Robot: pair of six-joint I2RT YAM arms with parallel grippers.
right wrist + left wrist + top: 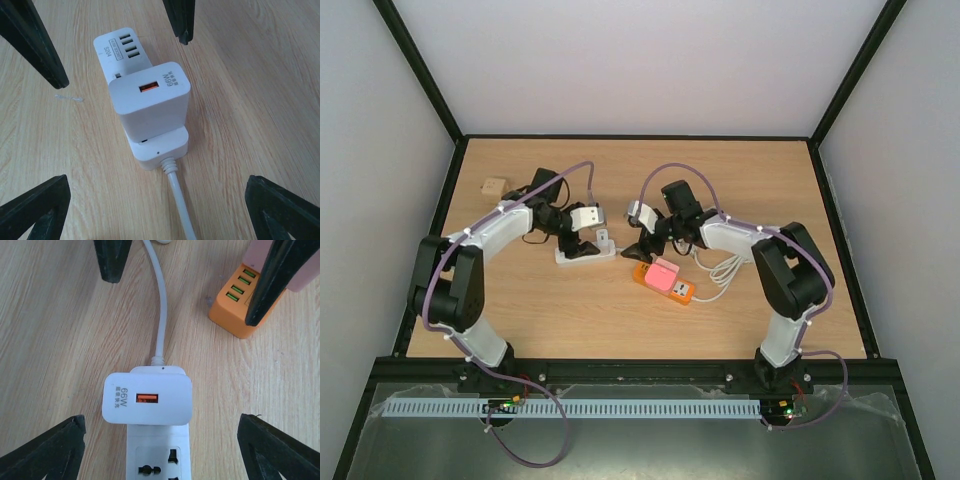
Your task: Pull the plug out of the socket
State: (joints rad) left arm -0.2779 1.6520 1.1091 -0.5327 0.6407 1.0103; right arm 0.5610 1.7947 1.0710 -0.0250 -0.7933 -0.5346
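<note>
Currently I log: glossy white rounded-square plug (147, 400), seated in smooth white socket strip (159, 455), inside spread left pincer (161, 419); right pincer (155, 177) likewise spread.

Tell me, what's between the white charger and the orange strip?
Only bare table lies between charger and orange strip, seen in the left wrist view; the white cable passes beside that gap.
</note>
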